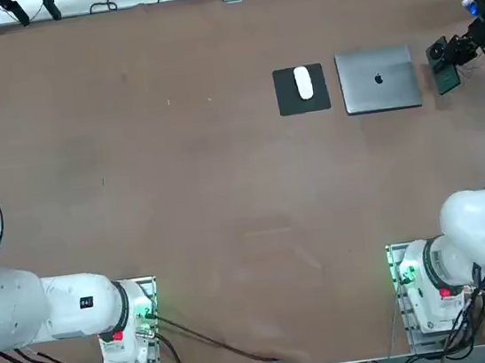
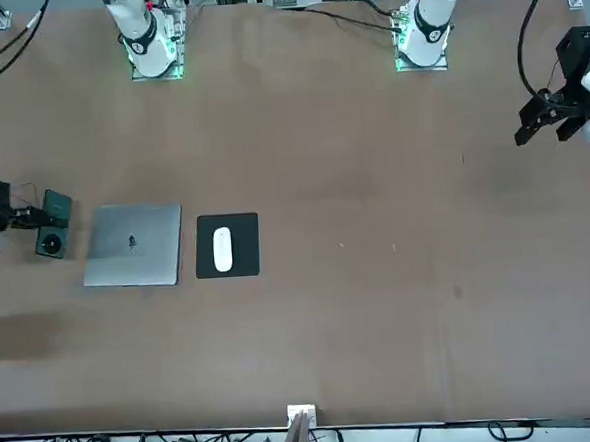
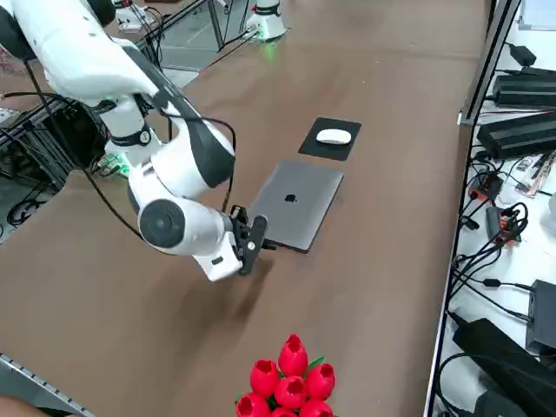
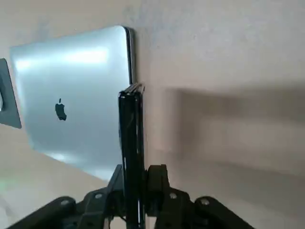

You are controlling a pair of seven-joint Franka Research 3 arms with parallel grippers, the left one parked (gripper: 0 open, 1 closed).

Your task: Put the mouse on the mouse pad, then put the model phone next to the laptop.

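We see the right gripper (image 4: 135, 188) clenched on the model phone (image 4: 132, 143), which stands edge-on between its fingers, just beside the laptop's right edge and above the table (image 1: 182, 198). In the top view the phone (image 1: 448, 78) shows dark green to the right of the laptop (image 1: 378, 79), close to it. On the laptop's left lies the mouse pad (image 1: 301, 90), with the mouse (image 1: 303, 82) resting on it, both well apart from the gripper

one mouse (image 1: 303, 82), one mouse pad (image 1: 288, 98), one laptop (image 1: 378, 79), one model phone (image 1: 447, 78)
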